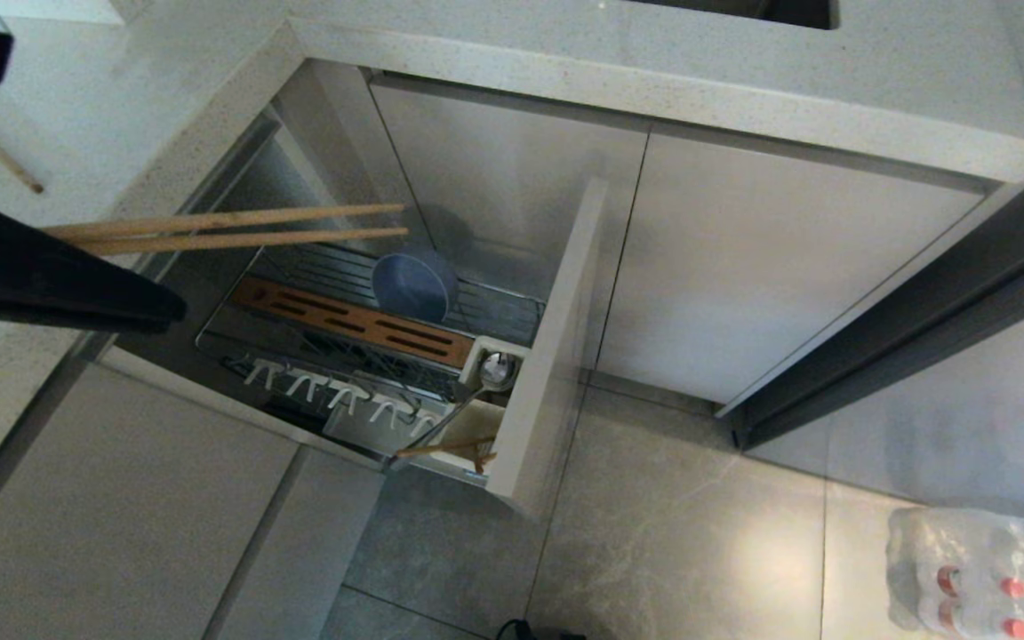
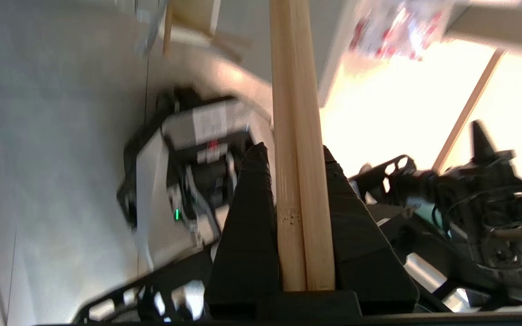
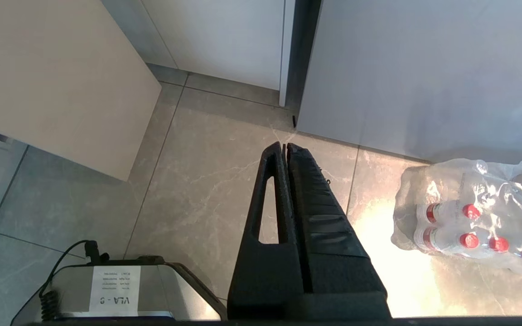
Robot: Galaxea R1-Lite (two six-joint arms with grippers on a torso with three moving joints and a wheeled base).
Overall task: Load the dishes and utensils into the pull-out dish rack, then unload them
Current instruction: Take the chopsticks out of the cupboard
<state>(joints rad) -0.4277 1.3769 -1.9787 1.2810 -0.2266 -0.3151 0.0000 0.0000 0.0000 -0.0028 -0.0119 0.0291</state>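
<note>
Chopsticks (image 2: 299,149) are sitting pinched between the left gripper's (image 2: 290,156) closed-in fingers, jutting out above the pull-out dish rack (image 1: 361,324).

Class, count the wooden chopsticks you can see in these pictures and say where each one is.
5: two chopsticks in the left gripper, one on the countertop, two in the rack's utensil cup. Others may be hidden.

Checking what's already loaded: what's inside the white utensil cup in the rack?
The cup holds the spoon, bowl end down, its handle slanting out toward more chopsticks lying beside it. The cup's bottom is hidden.
</note>
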